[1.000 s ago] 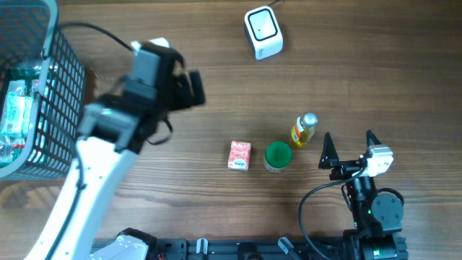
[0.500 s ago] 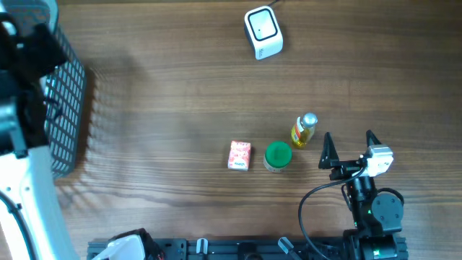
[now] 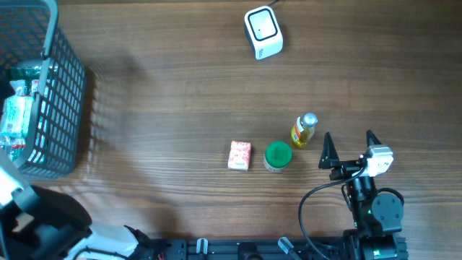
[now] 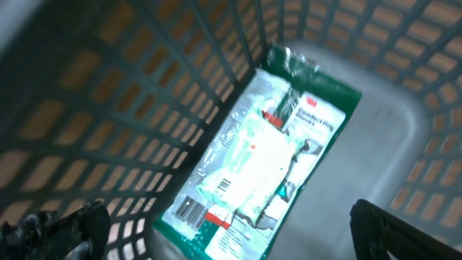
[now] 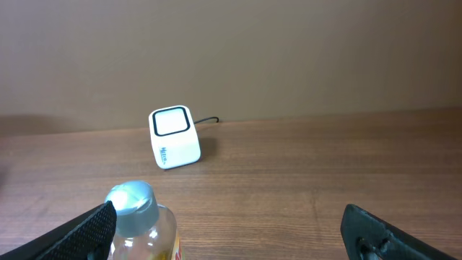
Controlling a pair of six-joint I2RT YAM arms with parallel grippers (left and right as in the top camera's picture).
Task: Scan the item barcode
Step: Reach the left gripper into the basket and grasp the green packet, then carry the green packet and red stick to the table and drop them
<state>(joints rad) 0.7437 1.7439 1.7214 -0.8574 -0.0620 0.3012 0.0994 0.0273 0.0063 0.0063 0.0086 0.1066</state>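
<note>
Two grippers stood wide and empty — left gripper (image 4: 231, 232) over a packet (image 4: 253, 159) in the basket (image 4: 108, 108), right gripper (image 5: 238, 231) facing scanner (image 5: 174, 137), bottle (image 5: 141, 217) near.

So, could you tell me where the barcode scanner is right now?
In the overhead view the white scanner sits near the top edge, slightly right of centre, beyond the yellow bottle; the right wrist view shows it past that bottle's cap.
</note>
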